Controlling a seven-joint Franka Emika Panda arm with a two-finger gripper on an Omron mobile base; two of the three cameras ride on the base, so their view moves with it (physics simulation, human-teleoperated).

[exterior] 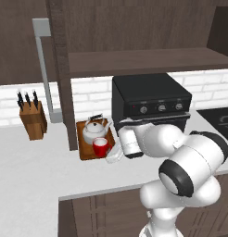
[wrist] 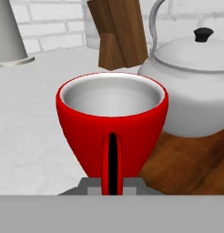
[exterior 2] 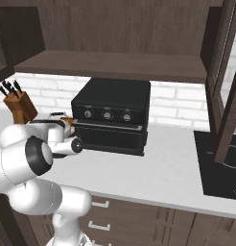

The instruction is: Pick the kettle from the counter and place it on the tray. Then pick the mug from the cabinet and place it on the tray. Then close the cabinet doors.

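Mug (exterior: 101, 146) front and centre: the red cup sits upright at the near corner of the tray (exterior: 86, 151), and the hand (exterior: 115, 155) is right at its handle, at about four o'clock from it in the left base view. From the camera on the hand, the mug's handle (wrist: 112, 164) runs straight down between the two grey fingers (wrist: 89, 186), and they look closed on it, gripping the mug by that loop. Just behind, at eleven o'clock from the mug, the kettle (exterior: 94, 129) stands on the same wooden tray, white-grey with its dark knob up top, very near the mug. The tray lies on the white table (exterior: 37, 166), with the black oven (exterior: 150, 102) at its three o'clock. Off at nine o'clock stands the knife block (exterior: 32, 118) against the brick wall. Overhead, the cabinet (exterior: 134, 58) is open, one door (exterior: 65, 74) swung out in front of the tray's left edge.
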